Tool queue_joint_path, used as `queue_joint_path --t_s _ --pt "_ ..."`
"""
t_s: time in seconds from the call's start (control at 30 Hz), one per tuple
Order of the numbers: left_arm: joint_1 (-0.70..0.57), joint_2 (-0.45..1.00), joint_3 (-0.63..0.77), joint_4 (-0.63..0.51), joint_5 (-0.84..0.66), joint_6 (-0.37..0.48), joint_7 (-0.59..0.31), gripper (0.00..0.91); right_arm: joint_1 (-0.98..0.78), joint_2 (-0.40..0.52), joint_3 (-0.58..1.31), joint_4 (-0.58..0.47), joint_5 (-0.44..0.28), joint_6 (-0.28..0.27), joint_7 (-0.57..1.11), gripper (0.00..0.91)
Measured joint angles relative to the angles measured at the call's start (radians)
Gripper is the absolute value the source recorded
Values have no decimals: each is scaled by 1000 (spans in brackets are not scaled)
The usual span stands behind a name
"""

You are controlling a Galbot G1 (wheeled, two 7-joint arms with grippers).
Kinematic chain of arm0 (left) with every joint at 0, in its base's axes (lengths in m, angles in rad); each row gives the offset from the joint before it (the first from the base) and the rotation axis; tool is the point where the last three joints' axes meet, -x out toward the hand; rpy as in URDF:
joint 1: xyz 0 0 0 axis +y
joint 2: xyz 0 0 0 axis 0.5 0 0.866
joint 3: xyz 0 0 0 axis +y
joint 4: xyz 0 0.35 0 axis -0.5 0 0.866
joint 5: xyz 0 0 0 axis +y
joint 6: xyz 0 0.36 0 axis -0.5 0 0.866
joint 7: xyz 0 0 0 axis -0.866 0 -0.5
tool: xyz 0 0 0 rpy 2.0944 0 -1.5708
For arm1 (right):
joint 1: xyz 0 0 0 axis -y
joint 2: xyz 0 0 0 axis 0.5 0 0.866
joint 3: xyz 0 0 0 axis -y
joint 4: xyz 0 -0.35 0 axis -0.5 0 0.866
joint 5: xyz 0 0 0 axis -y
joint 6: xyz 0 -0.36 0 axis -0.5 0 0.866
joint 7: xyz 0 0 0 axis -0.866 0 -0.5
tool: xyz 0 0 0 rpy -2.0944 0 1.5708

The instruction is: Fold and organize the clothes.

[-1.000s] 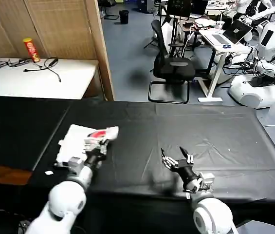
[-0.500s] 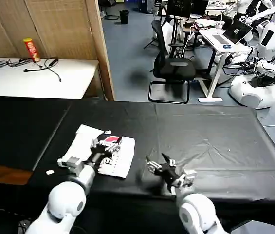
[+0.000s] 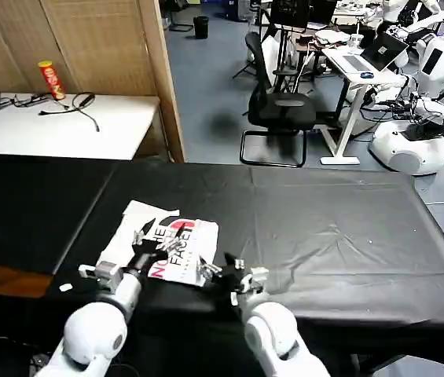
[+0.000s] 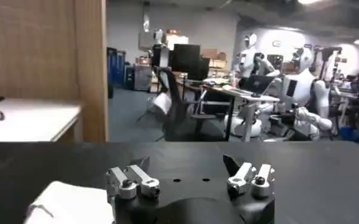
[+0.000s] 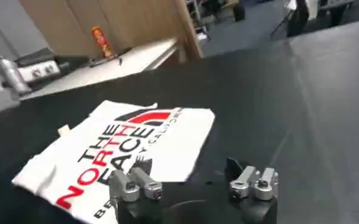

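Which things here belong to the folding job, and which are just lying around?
Part of the job:
T-shirt, folded print-up on the black table
left hand, open at the shirt
right hand, open beside the shirt

Just lying about:
chip can
cables
office chair

"THE NORTH FACE" on T-shirt point(image 5: 124, 152)

Matt cotton T-shirt point(image 3: 170, 251), printed
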Motion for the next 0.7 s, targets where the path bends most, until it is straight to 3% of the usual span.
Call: queue_joint_path --t_s 0.03,0.13,0.37,0.53,0.57,0.6,0.7 --pt "5 4 -7 -3 -1 -1 0 878 3 6 -2 -7 -3 0 0 98" --pt "16 15 -26 -11 -3 -6 -1 878 3 14 -4 -11 -17 1 -1 0" --pt "23 21 -53 -6 -5 -20 -3 878 -11 -13 30 26 -20 -7 3 0" --pt "27 22 -62 9 -2 -35 -3 878 -5 -94 97 71 4 -30 -8 0" --pt "28 22 -65 13 -1 -38 -2 878 -7 -111 111 77 15 -36 -8 302" --pt "31 22 -68 16 -1 -40 -1 878 -11 -132 126 87 27 -45 -7 878" --pt "41 25 -79 24 -5 -64 4 878 -28 -179 160 116 26 -65 -2 878"
